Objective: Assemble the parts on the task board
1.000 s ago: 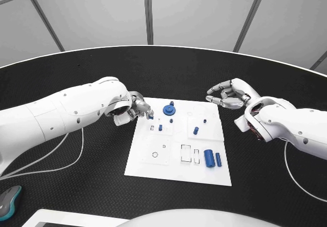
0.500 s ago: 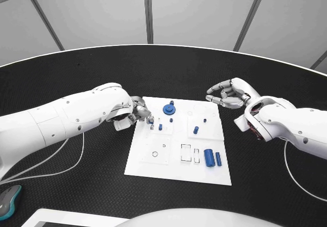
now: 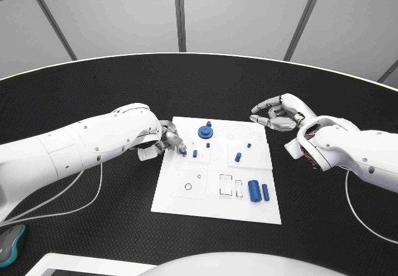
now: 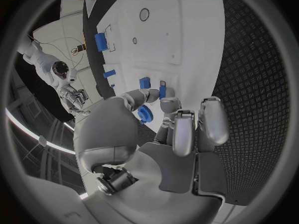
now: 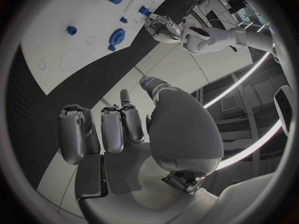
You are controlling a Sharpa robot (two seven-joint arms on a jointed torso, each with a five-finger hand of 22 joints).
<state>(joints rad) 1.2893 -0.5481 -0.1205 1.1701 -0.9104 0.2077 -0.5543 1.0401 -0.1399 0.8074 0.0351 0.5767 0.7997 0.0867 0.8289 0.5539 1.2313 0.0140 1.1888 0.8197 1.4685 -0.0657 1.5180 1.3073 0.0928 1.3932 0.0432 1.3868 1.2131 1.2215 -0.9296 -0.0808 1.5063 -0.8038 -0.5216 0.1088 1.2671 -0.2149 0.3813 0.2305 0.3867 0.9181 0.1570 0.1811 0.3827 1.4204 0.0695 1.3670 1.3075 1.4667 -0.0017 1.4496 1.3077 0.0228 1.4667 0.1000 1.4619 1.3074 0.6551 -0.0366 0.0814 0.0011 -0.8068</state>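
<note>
The left hand [image 3: 170, 140] is held over the task board's [image 3: 217, 202] far left part, fingertips at a small blue peg [image 3: 183, 152]; whether it is gripped cannot be told. The right hand [image 3: 279, 114], curled and holding nothing, is kept off the far right corner. The peg should be kept upright and lowered gently.

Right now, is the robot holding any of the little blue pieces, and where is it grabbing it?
The left hand pinches a small blue part by its top, over the task board. The right hand holds nothing.

Glossy white arms — silver left hand [image 3: 170, 138], right hand [image 3: 278, 114] — thin white cables.
</note>
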